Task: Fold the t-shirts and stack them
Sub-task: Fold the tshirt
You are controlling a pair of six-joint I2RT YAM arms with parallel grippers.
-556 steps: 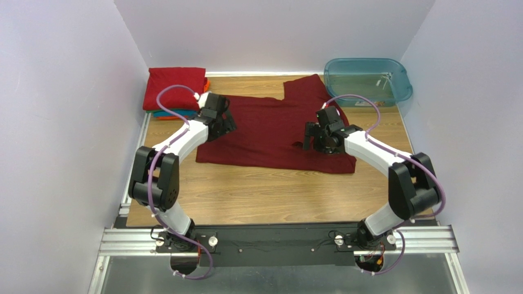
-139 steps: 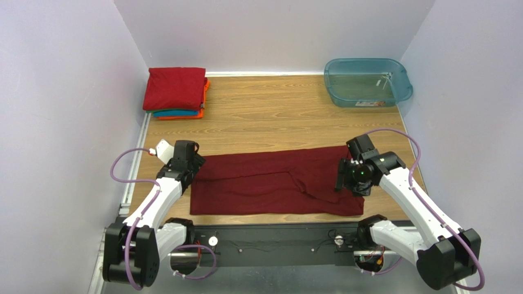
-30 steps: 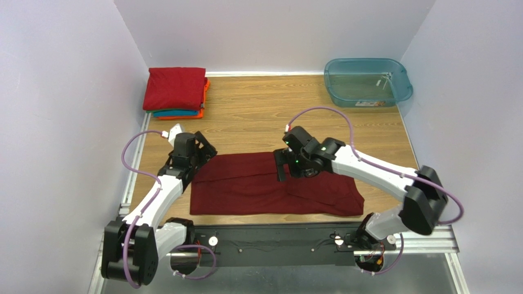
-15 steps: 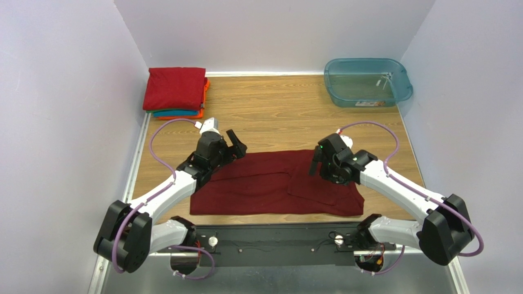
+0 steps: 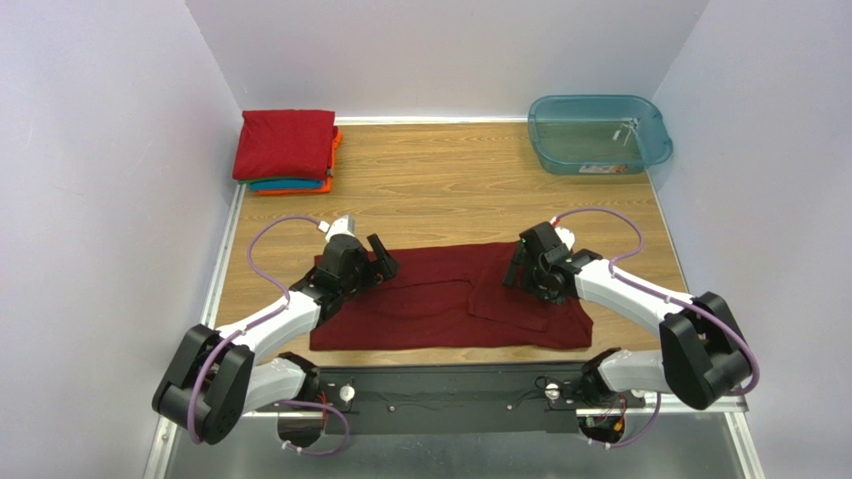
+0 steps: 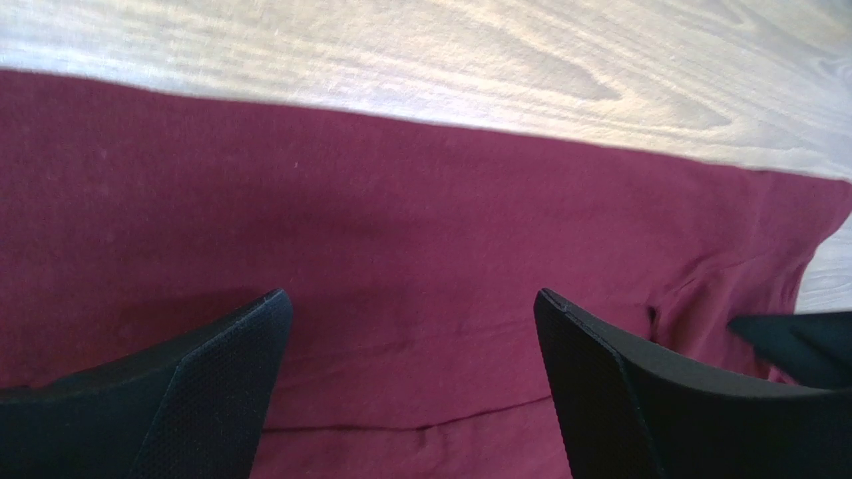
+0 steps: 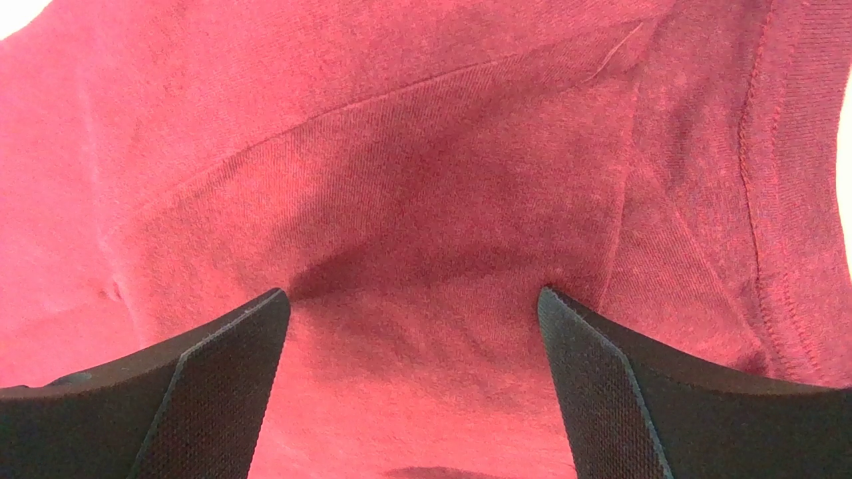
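Far left, at the back corner of the table [image 5: 440, 190], sits the stack [image 5: 287, 150] of folded shirts. A red shirt [image 5: 285, 140] is on top, with a teal shirt [image 5: 283, 184] and an orange shirt [image 5: 336, 142] peeking out beneath it, squared up against the wall.

Moving right and nearer, the left gripper [image 5: 385, 261] reaches in low over the far left corner of the maroon shirt [image 5: 450, 299]. Its jaws are spread wide and there's nothing between them. From the left wrist, the gripper [image 6: 410, 329] frames flat maroon cloth [image 6: 420, 220], with both fingers [image 6: 215, 389] poised over the fabric just inside its far edge and bare wood [image 6: 500, 70] showing beyond. Whether the tips touch the cloth cannot be told.

The maroon shirt itself lies across the near half of the table as a long band running left to right, smooth on the left and creased towards the right, where a sleeve is tucked over.

Next comes the right gripper [image 5: 513, 271], down over the far right part of that same shirt. Its jaws are also fully apart and it has hold of nothing. The right wrist view shows the gripper [image 7: 412, 329] very close above the cloth [image 7: 400, 150], with a seam and a stitched hem running past and a dark shadow pooled between the fingers [image 7: 620, 389]. Contact cannot be told here either.

Far right, at the back corner, stands the see-through teal tub [image 5: 650, 135], well apart from both arms.
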